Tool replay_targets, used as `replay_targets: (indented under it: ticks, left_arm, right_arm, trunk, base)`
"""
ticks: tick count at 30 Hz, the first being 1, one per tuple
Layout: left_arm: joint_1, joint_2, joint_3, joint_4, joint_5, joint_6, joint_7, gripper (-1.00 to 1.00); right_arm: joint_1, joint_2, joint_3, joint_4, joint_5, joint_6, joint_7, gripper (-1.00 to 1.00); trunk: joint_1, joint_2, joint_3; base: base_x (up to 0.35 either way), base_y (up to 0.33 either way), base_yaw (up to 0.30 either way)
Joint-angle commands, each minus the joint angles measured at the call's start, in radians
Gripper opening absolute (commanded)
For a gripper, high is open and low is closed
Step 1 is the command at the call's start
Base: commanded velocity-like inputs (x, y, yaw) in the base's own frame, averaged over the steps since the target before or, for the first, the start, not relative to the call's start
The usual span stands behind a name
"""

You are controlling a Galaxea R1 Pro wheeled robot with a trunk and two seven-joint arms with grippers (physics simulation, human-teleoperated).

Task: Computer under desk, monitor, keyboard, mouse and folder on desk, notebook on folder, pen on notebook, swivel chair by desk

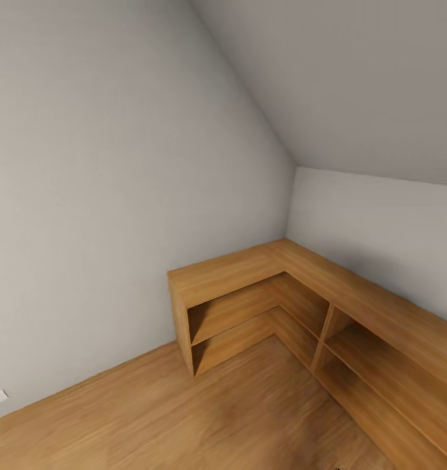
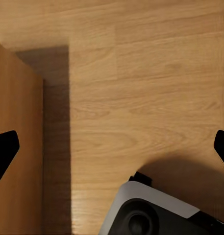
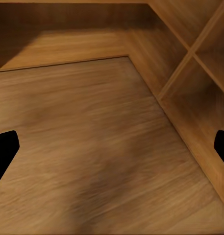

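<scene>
Ahead of me, in the head view, an L-shaped wooden shelf unit (image 1: 295, 307) wraps the corner where two pale grey walls (image 1: 86, 196) meet under a sloped ceiling, with bare wooden floor (image 1: 184, 411) in front of it. None of the desk things are in front of me, so I can't say where the folder, keyboard or the rest lie; I judge I'm in the travelling part of the job, looking for the bedroom workspace, not handling anything. The left gripper (image 2: 112, 147) hangs over the floor, its two dark fingertips (image 2: 4, 149) at the far edges of its wrist view, spread wide with nothing between them, a wooden panel edge (image 2: 13, 147) on one side and part of my own grey-and-black base (image 2: 151, 210) below. The right gripper (image 3: 112, 149) is likewise spread and empty, aimed at floor and the shelf's open compartments (image 3: 200, 54). My next move, I think, calls for turning the base away from this corner until the black desk comes into sight.
</scene>
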Motion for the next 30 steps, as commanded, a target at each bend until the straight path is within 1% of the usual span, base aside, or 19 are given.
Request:
replay_targets:
  ticks: [1, 9, 19, 30]
  left_arm:
    - [0.000, 0.000, -0.006, -0.002, 0.006, -0.002, 0.006, 1.00]
    - [0.000, -0.001, -0.005, -0.002, 0.007, -0.003, 0.006, 1.00]
    - [0.000, -0.001, -0.005, -0.002, 0.008, -0.003, 0.006, 1.00]
    - [0.000, -0.002, -0.005, -0.002, 0.008, -0.003, 0.006, 1.00]
  right_arm:
    - [-0.001, 0.000, 0.008, 0.000, 0.000, 0.000, -0.009, 1.00]
    - [-0.001, 0.000, 0.009, 0.000, 0.002, 0.000, -0.009, 1.00]
    - [-0.001, 0.000, 0.009, 0.000, 0.002, 0.000, -0.009, 1.00]
    - [-0.001, 0.000, 0.009, 0.000, 0.002, 0.000, -0.009, 1.00]
  trunk:
    - [0.001, -0.002, -0.002]
    - [0.001, -0.002, -0.002]
    - [0.001, -0.002, -0.002]
    - [0.001, -0.002, -0.002]
  base:
    - [0.122, 0.000, -0.291]
    - [0.106, 0.012, -0.292]
    - [0.297, 0.032, -0.292]
    - [0.291, 0.200, -0.292]
